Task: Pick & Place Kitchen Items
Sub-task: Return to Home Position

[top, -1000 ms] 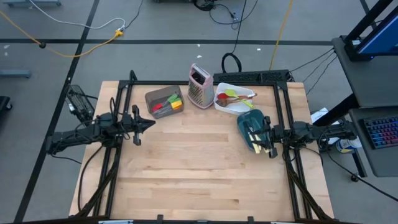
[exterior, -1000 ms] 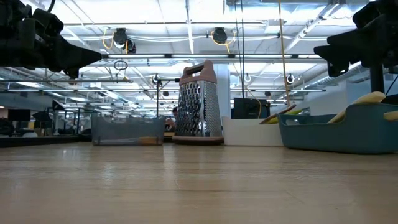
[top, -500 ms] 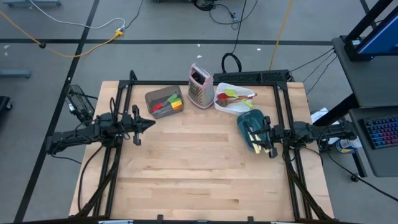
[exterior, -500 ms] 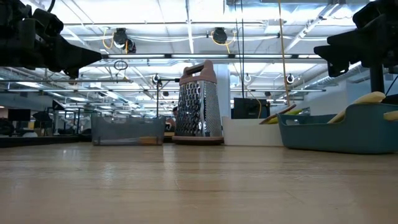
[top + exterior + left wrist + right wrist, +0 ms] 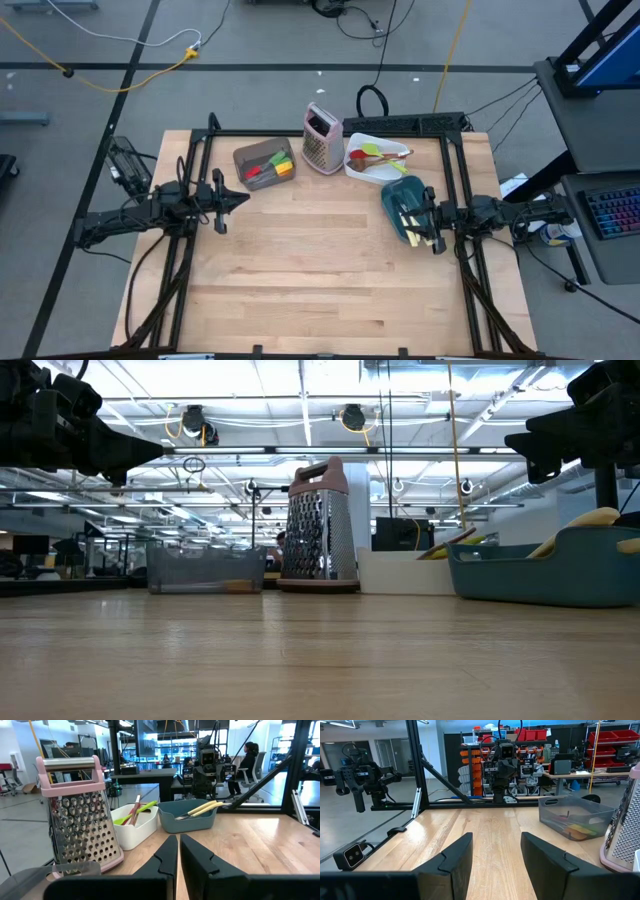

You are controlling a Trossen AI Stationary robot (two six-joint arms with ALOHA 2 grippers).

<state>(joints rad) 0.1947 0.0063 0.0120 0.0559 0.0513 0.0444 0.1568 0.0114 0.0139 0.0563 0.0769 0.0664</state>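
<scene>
Slim utensils lie in three containers. Small red, green and orange spatulas lie in the grey bin. Red and green spoons lie in the white tray. Cream-handled knives lie in the teal bin, handles sticking over its rim. My left gripper hovers shut and empty over the table's left side. My right gripper hovers open and empty by the teal bin at the right.
An upright metal box grater with pink trim stands at the back between the grey bin and the white tray. The black frame runs around the table. The bare wood of the table's middle and near half holds nothing.
</scene>
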